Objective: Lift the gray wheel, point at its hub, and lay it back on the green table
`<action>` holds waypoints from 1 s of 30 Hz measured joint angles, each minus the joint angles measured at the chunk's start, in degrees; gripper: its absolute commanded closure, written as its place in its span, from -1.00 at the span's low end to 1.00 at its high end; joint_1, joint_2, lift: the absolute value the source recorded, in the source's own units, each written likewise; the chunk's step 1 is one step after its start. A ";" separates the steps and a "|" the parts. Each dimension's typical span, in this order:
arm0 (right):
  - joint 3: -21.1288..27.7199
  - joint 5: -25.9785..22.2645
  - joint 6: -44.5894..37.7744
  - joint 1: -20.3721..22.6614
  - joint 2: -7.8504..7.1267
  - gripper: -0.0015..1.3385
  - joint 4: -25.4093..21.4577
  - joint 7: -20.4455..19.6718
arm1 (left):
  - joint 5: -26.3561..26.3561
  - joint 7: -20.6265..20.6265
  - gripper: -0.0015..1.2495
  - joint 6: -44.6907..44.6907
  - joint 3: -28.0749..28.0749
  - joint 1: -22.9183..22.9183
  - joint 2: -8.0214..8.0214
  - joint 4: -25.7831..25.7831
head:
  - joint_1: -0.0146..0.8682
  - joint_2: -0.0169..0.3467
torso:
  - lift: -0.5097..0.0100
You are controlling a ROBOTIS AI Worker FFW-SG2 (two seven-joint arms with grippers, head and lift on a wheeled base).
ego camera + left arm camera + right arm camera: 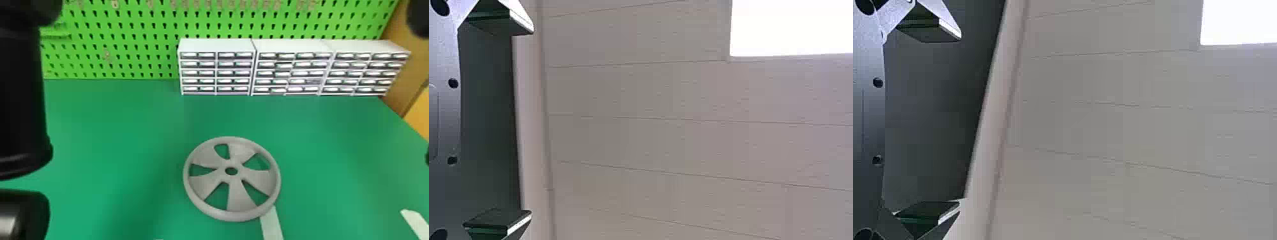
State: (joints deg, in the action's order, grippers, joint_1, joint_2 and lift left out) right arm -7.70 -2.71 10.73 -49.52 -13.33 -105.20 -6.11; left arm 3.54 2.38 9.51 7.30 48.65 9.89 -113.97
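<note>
Gray five-spoked wheel (237,193) lying flat on the matte green table (121,127), toward 6 o'clock from the head view's centre.
It looks like light, stiff plastic, perhaps slightly slick; the raised rim at 3 or 9 o'clock seems the best hold, leaving the hub (231,179) free for pointing. One flat white strip (272,225) pokes from beneath the rim at 5 o'clock. White drawer cabinets (255,68) stand at 1 o'clock before a green pegboard (127,48), probably too far back to hinder lifting. The black left arm (20,102) fills 10 o'clock. Left gripper (530,122) and right gripper (959,121) both stand wide and hold nothing.
</note>
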 measured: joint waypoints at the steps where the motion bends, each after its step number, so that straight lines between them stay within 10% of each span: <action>1: -0.09 0.21 0.07 -0.57 -0.17 -0.83 -0.34 -0.06 | -0.01 0.00 -1.00 0.05 -0.03 0.49 0.05 -0.50 | 0.60 -0.65 | 0.60; 30: 1.32 2.09 2.07 -5.93 -1.96 -0.82 -5.29 -2.22 | -0.58 1.86 -1.00 1.74 -1.05 4.83 1.80 -5.66 | 0.60 -0.65 | 0.60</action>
State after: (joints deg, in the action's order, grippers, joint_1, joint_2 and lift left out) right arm -6.38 -0.62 12.80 -55.46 -15.30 -110.49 -8.33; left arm 2.96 4.24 11.25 6.25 53.47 11.69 -119.63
